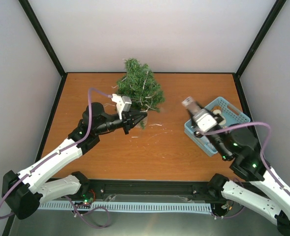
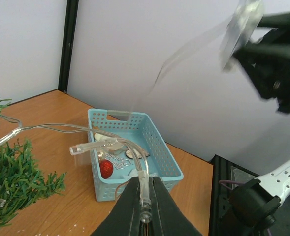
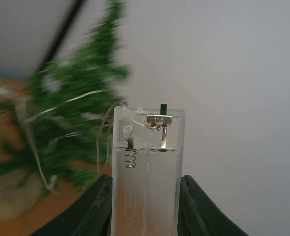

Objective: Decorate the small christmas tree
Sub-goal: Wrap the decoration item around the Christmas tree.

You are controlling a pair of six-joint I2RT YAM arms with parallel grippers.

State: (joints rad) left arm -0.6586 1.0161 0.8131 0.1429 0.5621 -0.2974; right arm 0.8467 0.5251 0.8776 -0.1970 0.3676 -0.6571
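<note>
The small christmas tree [image 1: 140, 87] stands at the back middle of the table, with a clear light string draped in its branches; it shows blurred in the right wrist view [image 3: 71, 113] and at the left edge of the left wrist view [image 2: 9, 187]. My left gripper [image 1: 143, 116] is beside the tree's base, shut on a clear bulb of the light string [image 2: 145, 194]. My right gripper [image 1: 193, 109] is raised above the table and shut on the string's clear battery box [image 3: 147, 172]. The box also shows blurred in the left wrist view [image 2: 243, 27].
A light blue basket [image 1: 233, 110] stands at the right of the table; in the left wrist view it [image 2: 162, 152] holds a red glitter ornament [image 2: 107, 168] and other small decorations. White walls with black frame posts enclose the table.
</note>
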